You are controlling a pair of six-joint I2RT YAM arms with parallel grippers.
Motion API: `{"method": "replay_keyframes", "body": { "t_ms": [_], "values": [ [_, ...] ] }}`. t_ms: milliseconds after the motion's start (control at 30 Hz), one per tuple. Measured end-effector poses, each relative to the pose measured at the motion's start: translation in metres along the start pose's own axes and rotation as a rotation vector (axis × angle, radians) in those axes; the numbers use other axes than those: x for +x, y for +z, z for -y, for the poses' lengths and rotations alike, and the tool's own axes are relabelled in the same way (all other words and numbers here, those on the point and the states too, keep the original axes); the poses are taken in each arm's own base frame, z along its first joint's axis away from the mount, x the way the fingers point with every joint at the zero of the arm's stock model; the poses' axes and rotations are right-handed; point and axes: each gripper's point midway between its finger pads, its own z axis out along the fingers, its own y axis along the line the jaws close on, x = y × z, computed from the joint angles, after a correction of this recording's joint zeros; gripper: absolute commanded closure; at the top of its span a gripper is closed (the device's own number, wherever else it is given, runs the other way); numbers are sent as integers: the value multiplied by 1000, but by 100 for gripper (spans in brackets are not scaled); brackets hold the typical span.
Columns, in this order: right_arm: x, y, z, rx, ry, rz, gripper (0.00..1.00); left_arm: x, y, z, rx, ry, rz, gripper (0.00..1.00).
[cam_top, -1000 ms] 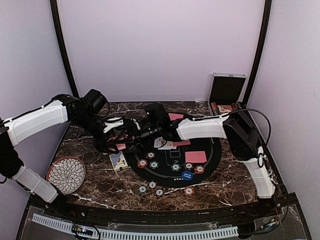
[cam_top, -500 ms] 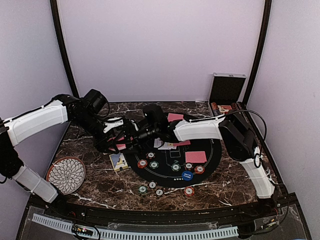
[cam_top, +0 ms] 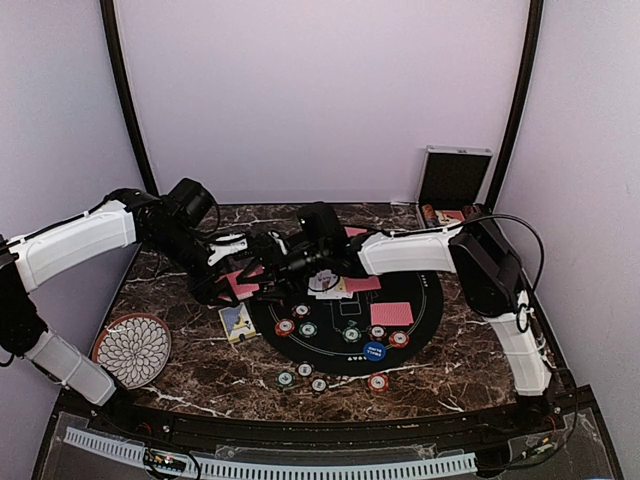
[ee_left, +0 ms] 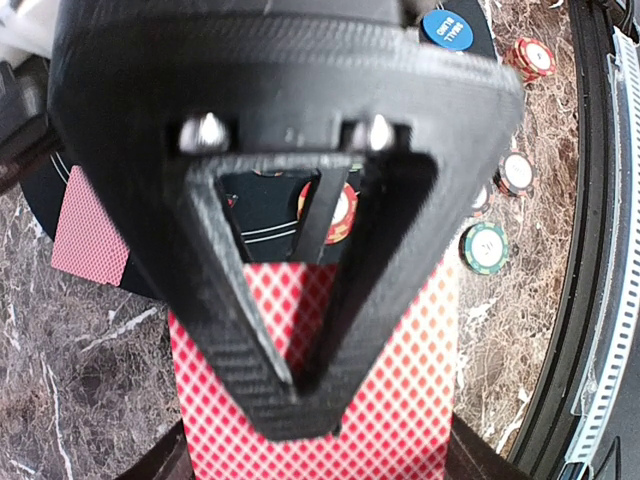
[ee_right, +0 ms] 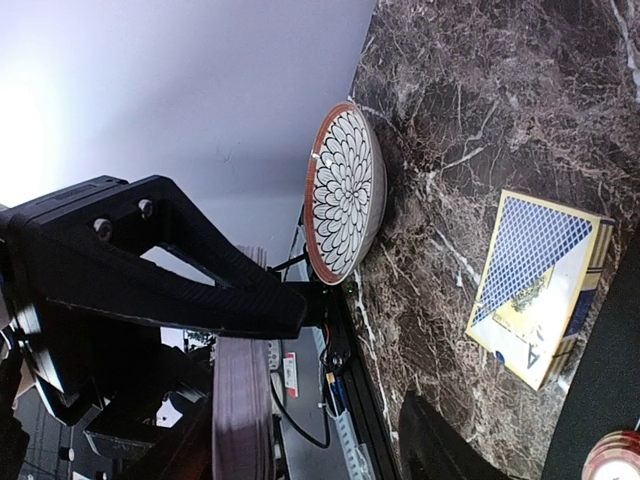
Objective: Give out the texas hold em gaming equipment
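Red-backed cards in left pincer, clear only from left wrist.

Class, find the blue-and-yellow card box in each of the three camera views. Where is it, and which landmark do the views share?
Top view: card box lies flat left of centre, by the black mat's left edge.
Left wrist view: not in it.
Right wrist view: card box at the right edge, mid-height, on the marble table.
Shared landmark: the flower plate, near it in both those views.

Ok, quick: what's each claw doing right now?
Left claw: closed, holding the red-backed cards.
Right claw: open, fingers apart, nothing visibly gripped.
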Motion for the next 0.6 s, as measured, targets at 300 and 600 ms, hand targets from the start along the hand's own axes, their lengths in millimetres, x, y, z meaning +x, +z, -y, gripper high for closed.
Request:
{"method": "replay_keyframes", "body": {
  "t_ms": [300,600],
  "values": [
    [-2,-17,-8,-5,6,12,62,0,0,0,0,0,1,100],
    [2,-24,-15,-30,33,16,75,0,0,0,0,0,0,100]
  ]
}}
